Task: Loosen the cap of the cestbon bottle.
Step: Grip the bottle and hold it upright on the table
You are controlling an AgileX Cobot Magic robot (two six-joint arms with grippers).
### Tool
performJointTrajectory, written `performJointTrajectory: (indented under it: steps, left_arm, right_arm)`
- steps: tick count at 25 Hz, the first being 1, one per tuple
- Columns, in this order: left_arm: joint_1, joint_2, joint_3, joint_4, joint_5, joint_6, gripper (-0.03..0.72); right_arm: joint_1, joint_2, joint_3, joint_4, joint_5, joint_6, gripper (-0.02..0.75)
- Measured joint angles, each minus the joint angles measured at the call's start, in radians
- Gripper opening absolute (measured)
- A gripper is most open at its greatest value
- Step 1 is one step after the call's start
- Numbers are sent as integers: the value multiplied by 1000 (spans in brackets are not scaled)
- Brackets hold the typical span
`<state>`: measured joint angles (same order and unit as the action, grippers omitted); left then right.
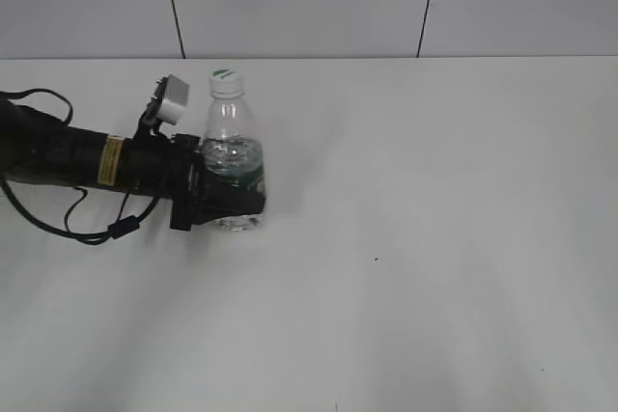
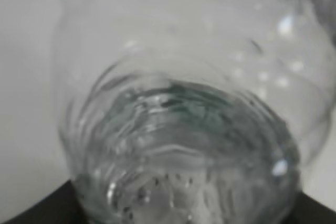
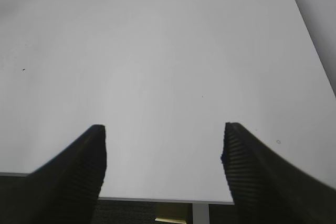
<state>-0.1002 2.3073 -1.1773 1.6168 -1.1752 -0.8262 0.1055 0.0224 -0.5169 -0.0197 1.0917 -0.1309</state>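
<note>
1. We are seeing the cestbon bottle (image 1: 233, 156) standing upright on the white table (image 1: 435, 238), left of centre and toward the back, not far from the grey panelled wall (image 1: 309, 2)
2. The cap (image 1: 225, 81), white with a green mark on top, is sitting on the bottle's narrow neck, with nothing touching it
3. The left arm is reaching in low from the left edge, lying nearly level with the table, and the left gripper (image 1: 228, 198) is clamping the lower body of the bottle at and below its dark green label band
4. In the left wrist view we are looking at the clear ribbed plastic of the bottle (image 2: 178, 124) filling almost the whole frame, blurred from closeness, with a greenish tint showing through; the dark edges of the gripper are just peeking in at the bottom corners
5. The right gripper (image 3: 164, 153) is hovering over a bare stretch of table (image 3: 157, 51), its two ribbed black fingers (image 3: 79, 166) spread wide apart and holding nothing; we are not finding it in the exterior view
</note>
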Motion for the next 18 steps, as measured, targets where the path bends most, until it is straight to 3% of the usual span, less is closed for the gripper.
performJointTrajectory:
  steps: [10,14,18]
  left_arm:
    - [-205,-20,-110,3,-4,7,408]
    - [-256,-20,-111,1,-5,12,408]
    - [-264,-20,-111,-27,6,27,408]
  right_arm:
    - [0,0,0,0,0,0,529]
    - [0,0,0,0,0,0,529]
    - [0,0,0,0,0,0,529]
